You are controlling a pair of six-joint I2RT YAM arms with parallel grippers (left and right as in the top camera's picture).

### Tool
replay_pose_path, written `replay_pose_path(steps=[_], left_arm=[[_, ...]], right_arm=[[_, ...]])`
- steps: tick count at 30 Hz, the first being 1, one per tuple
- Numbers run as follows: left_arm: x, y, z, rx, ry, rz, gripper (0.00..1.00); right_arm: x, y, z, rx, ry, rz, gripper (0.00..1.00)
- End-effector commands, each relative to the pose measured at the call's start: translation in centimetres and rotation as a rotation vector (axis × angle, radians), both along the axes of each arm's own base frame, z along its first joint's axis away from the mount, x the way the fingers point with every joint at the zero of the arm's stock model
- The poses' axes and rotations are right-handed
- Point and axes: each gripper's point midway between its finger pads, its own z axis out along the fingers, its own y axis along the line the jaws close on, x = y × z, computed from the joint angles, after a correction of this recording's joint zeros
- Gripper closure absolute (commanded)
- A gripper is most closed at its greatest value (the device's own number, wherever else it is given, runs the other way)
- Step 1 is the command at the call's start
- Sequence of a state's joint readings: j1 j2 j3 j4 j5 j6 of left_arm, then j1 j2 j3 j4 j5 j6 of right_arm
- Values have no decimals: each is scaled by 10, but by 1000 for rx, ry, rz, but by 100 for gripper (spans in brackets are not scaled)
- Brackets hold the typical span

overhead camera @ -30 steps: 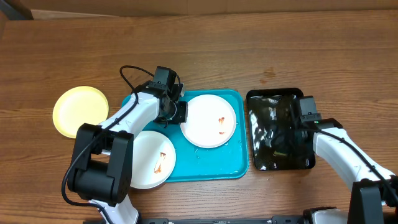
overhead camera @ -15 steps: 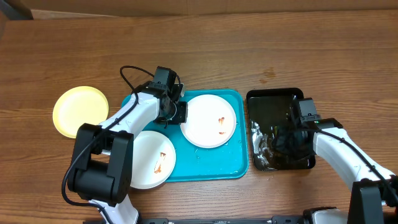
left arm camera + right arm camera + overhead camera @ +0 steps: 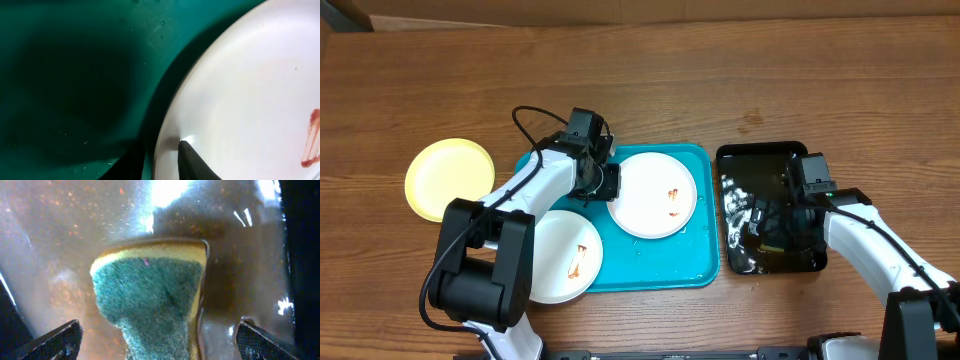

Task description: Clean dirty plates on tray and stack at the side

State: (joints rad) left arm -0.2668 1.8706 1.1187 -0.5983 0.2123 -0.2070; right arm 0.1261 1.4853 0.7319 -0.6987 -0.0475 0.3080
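Overhead, two smeared white plates [image 3: 655, 193] lie on the turquoise tray [image 3: 665, 268], a yellow plate [image 3: 448, 177] beside it on the desk [image 3: 720, 80]. Left wrist: left gripper [image 3: 162, 160] straddles one plate's rim; cannot tell whether it pinches. Right wrist: right gripper [image 3: 160, 345] spread wide above a sponge [image 3: 150, 295].

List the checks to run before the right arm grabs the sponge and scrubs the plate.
1. Is the right gripper open over the sponge? Ok.
2. Is the sponge gripped? Not ok, both fingers stand clear of it.
3. Does the left gripper hold the smeared white plate steady? Cannot tell; its fingers straddle the rim.
4. Does that plate lie on the blue tray? Ok.
5. Is the yellow plate off the tray, at the side? Ok.
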Motion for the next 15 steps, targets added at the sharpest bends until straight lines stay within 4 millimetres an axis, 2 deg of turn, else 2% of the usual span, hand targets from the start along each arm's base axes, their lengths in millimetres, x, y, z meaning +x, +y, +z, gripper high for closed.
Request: replay_pose_path(steps=[1, 3, 4, 6, 7, 8, 9, 12, 15], left_arm=[[-4, 6, -11, 34, 20, 7, 73], [-4, 6, -11, 34, 20, 7, 73], [-4, 6, -11, 35, 20, 7, 74], [-5, 6, -11, 38, 20, 7, 77], [-5, 6, -11, 38, 21, 7, 78], [-5, 6, -12, 38, 21, 7, 78], [-5, 6, -12, 38, 21, 6, 78], [-6, 6, -12, 38, 22, 6, 73], [-6, 6, -12, 38, 22, 6, 73]], right_arm=[[7, 6, 4, 26, -24, 17, 0], [9, 5, 4, 24, -31, 16, 4], [10, 6, 4, 24, -38, 16, 20], [13, 6, 4, 26, -47, 16, 57], [13, 6, 4, 26, -52, 16, 82], [14, 6, 5, 27, -54, 15, 94], [14, 6, 5, 27, -56, 14, 96], [14, 6, 5, 28, -54, 8, 96], [14, 6, 4, 28, -53, 8, 96]])
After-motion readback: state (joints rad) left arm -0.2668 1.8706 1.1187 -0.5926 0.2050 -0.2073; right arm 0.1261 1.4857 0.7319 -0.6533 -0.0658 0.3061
